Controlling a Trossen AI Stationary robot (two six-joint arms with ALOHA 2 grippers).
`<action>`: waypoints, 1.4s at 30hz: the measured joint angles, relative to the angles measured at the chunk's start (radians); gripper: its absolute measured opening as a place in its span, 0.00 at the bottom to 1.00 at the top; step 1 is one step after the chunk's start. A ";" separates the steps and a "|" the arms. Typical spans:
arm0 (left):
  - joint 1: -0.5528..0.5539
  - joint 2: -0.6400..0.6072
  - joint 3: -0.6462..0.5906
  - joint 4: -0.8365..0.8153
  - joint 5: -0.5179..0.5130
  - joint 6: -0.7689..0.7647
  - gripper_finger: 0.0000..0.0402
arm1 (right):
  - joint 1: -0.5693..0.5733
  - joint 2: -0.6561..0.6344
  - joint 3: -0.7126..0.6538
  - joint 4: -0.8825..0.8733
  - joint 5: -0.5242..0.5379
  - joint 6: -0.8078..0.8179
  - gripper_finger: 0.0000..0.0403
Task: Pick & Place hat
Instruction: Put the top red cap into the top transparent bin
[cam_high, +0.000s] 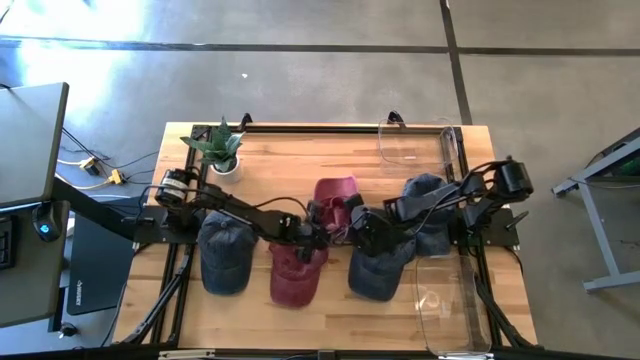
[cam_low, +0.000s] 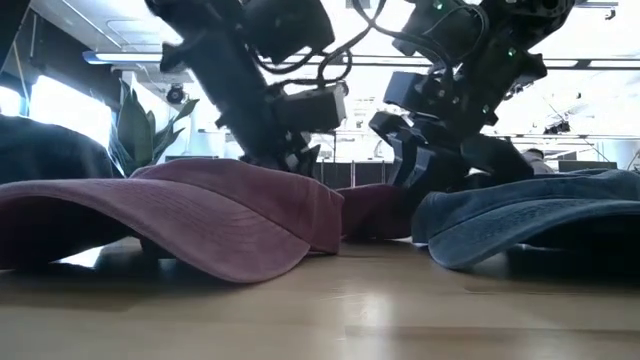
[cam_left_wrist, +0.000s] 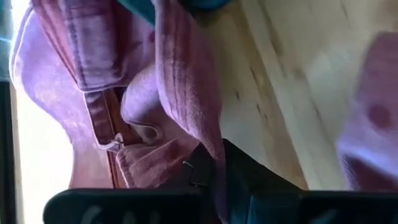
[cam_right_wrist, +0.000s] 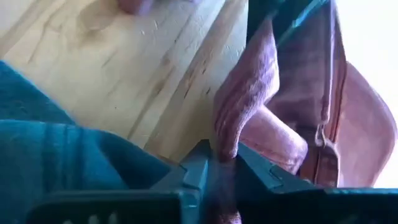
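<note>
Pale wood-grain table (cam_high: 300, 150), both hands (cam_high: 318, 237) (cam_high: 352, 222) pinched on soft, rumpled maroon corduroy hat (cam_high: 335, 195).

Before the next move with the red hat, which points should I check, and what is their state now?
1. Left gripper pinches the rear red hat: ok.
2. Right gripper pinches that hat's cloth too: ok.
3. Front red hat free of both grippers: cannot tell.
4. Rear hat lifted off the table: cannot tell.
5. Clear bin at the far right corner has room: ok.
</note>
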 joint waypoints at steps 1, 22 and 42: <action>-0.005 0.000 0.020 -0.047 -0.001 -0.005 0.05 | 0.000 0.003 0.000 0.002 0.002 0.015 0.17; -0.056 -0.001 0.084 -0.331 -0.079 -0.231 0.00 | -0.175 0.034 -0.031 0.283 -0.209 0.322 0.02; -0.091 -0.001 0.166 -0.437 -0.019 -0.109 0.00 | -0.203 0.234 0.159 -0.010 -0.203 0.166 0.01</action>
